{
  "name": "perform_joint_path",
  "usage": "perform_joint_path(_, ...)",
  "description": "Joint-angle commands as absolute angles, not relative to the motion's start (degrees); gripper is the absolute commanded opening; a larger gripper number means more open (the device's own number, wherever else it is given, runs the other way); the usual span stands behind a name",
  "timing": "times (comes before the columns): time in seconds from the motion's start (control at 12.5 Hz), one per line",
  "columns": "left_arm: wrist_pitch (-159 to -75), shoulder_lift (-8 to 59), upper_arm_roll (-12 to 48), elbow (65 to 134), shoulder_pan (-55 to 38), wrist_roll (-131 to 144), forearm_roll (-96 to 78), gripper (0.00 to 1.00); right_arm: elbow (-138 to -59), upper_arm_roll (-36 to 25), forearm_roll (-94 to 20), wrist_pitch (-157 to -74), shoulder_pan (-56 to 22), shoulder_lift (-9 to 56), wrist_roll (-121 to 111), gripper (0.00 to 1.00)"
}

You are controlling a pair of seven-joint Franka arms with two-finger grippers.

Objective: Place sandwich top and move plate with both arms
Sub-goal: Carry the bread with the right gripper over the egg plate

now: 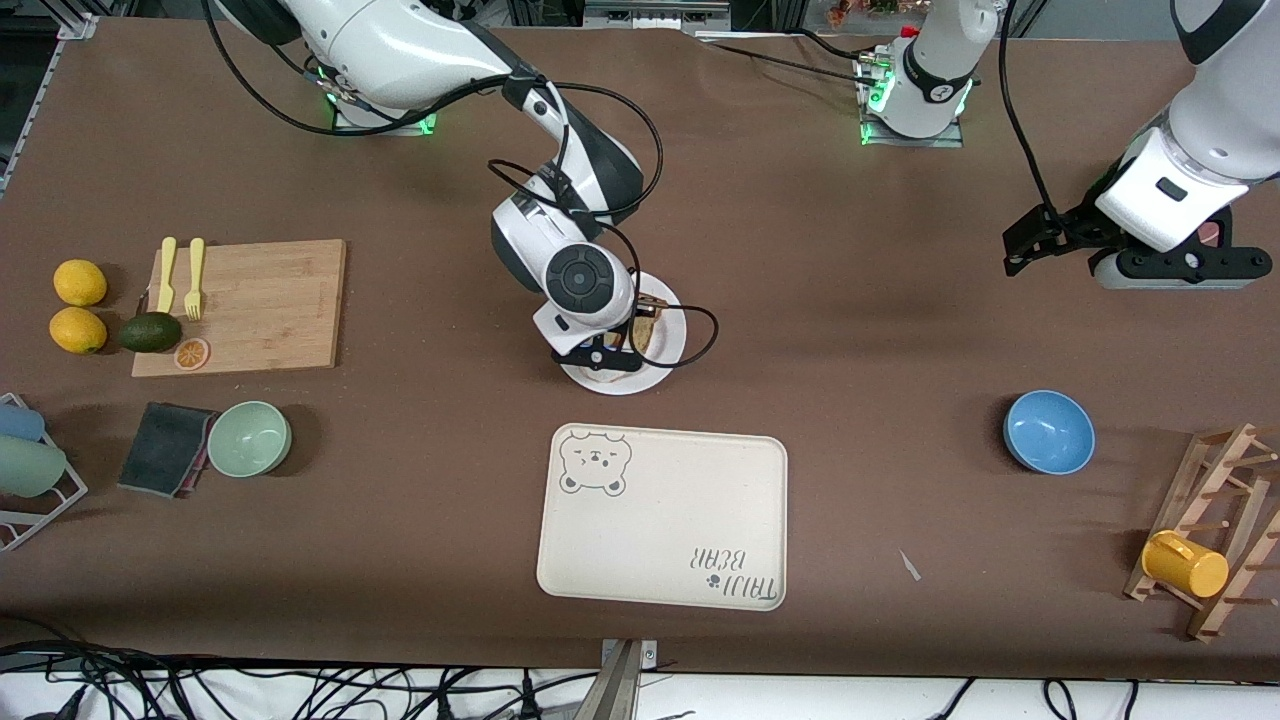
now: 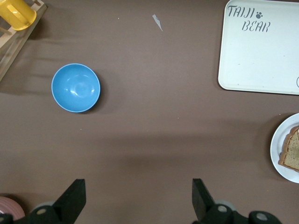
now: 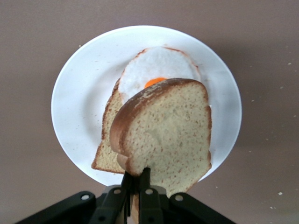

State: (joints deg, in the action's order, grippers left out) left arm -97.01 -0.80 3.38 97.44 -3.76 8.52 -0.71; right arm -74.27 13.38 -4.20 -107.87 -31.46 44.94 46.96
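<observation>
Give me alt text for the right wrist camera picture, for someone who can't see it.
The right gripper, jaws shut on the sandwich top, holds the slice over a white plate. On the plate lies a second bread slice with a fried egg on it, on the brown table.

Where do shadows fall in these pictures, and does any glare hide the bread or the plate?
Front view: soft shadows lie beside the blue bowl and under the right gripper. Right wrist view: the sandwich top, held over the plate, is evenly lit, without glare. Left wrist view: broad faint arm shadows cross the table before the open left gripper.
</observation>
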Motion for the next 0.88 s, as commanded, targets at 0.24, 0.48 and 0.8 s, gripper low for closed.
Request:
perform_joint_path(0.24, -96.42, 0.44, 3.43, 96.24, -3.34, 4.92, -0.62, 1.0, -72.16, 12.92, -3.96, -108.9, -35.06, 47.02, 48.69, 1.0)
perform_joint_path(0.48, -96.42, 0.44, 3.52, 96.24, -3.43, 4.75, -0.62, 1.0, -71.46, 12.83, -3.95, -108.2, -34.54, 45.97, 47.64, 1.0)
perform_joint_path(0.8, -96.42, 0.44, 3.6, 96.07, -4.22, 4.57, -0.7, 1.0, -71.1, 12.92, -4.48, -106.27, -31.83, 43.43, 47.29, 1.0)
